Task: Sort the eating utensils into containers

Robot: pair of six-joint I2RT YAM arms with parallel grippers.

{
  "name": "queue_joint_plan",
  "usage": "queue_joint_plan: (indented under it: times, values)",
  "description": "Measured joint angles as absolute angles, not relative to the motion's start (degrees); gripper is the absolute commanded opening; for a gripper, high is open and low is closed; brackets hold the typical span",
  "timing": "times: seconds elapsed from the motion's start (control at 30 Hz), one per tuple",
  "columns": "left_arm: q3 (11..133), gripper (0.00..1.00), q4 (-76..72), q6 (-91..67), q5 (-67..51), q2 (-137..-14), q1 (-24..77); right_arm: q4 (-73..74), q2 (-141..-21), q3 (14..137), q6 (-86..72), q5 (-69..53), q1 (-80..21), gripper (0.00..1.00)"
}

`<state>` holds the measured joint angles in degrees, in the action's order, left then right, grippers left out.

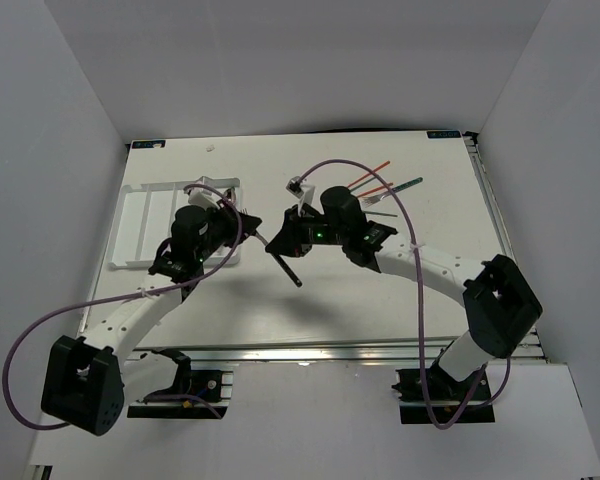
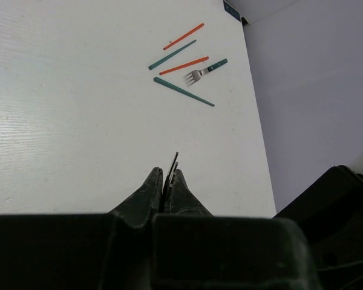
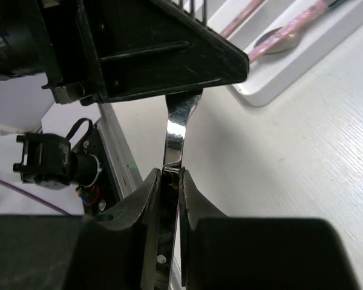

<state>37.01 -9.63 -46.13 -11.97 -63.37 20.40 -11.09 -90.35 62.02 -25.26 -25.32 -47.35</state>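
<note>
the left gripper [image 2: 167,174] is pinched tight on the tip of a metal utensil [image 3: 174,130]; the right gripper [image 3: 169,176] clamps its shiny neck, jaws barely parted.

In the overhead view, the left gripper [image 1: 248,226] and right gripper [image 1: 280,248] meet mid-frame, both clamped on one dark-handled utensil [image 1: 292,275] that bars the gap between them. The left arm [image 1: 150,305] overhangs the tray's [image 1: 130,215] right side. Open table [image 1: 320,315] lies at lower centre; chopsticks [image 1: 372,166] and a fork [image 1: 392,190] litter the upper right.
</note>
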Motion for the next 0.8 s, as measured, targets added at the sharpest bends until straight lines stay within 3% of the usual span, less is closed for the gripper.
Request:
queue_joint_plan:
  times: [0.03,0.07,0.1,0.13,0.33,0.57,0.8]
  values:
    - [37.28,0.0,-8.69,-45.89,-11.2,-63.96,20.36,-11.55,-90.08,62.08,-25.5,-24.86,-47.42,0.09]
    - [37.95,0.0,-8.1,-46.37,-11.14,-64.62,20.27,-11.42,-89.86,62.02,-25.78,-24.16,-47.44,0.27]
    - [38.92,0.0,-7.03,-45.8,-10.68,-65.06,20.38,-11.33,-89.84,61.95,-26.41,-23.9,-47.42,0.72]
    - [40.29,0.0,-5.32,-45.06,-9.93,-65.49,20.47,-11.4,-89.73,61.91,-26.98,-23.64,-47.37,0.89]
    - [60.12,0.0,14.2,-32.16,-4.75,-73.08,12.62,-10.39,-82.0,56.21,-28.32,-19.86,-44.42,0.89]
    - [90.85,0.0,29.91,-11.64,21.1,-93.19,-0.82,-4.1,-69.6,48.49,-27.14,-17.02,-34.98,0.89]
    - [94.35,0.0,23.27,6.63,27.83,-98.76,-5.87,3.33,-61.95,45.95,-22.24,-16.53,-33.69,0.9]
